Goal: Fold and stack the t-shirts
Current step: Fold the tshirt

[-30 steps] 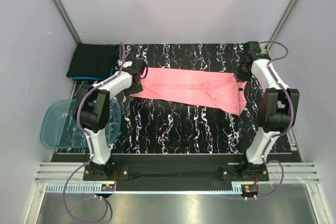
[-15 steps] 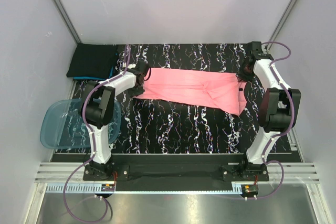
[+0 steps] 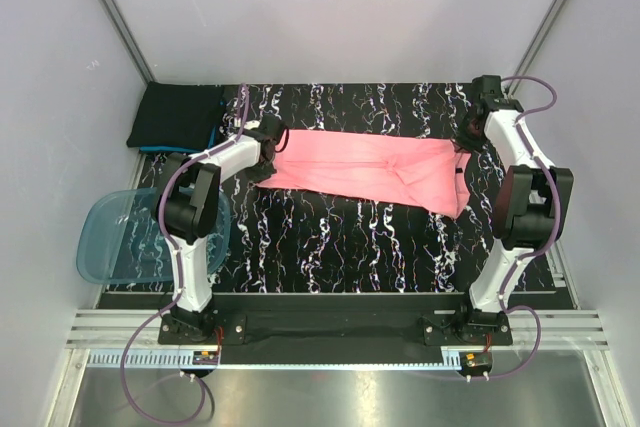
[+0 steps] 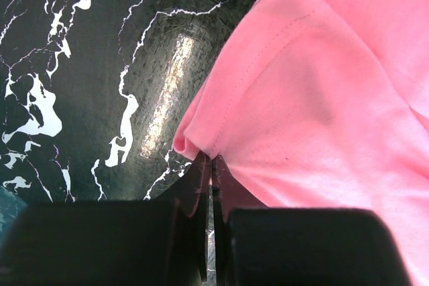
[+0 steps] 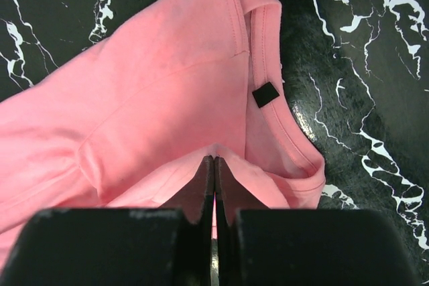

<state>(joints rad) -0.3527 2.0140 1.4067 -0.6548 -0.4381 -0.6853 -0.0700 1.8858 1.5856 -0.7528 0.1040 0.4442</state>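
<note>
top external shows the left gripper (image 3: 271, 144) has slid a touch inward over the last second. the right gripper (image 3: 466, 137) has eased a little away from the arm bases. the salmon-pink t-shirt (image 3: 370, 167) now lies drawn out as a long band between the two, flat on the marbled table (image 3: 330, 237).

on the left wrist view the fingers are pinched together on a small pucker at the shirt's edge, and the cloth spreads ahead and to the right of the tips. on the right wrist view the fingers are likewise clamped on a fold of cloth, with the collar and its dark neck label (image 5: 265, 94) just ahead and to the right of them.

i'd say the shirt is being tensioned and squared up for its next fold; it isn't folded small yet. the black t-shirt (image 3: 178, 115) lies folded well off to the left of the left gripper and beyond it, with a teal edge showing under it.
</note>
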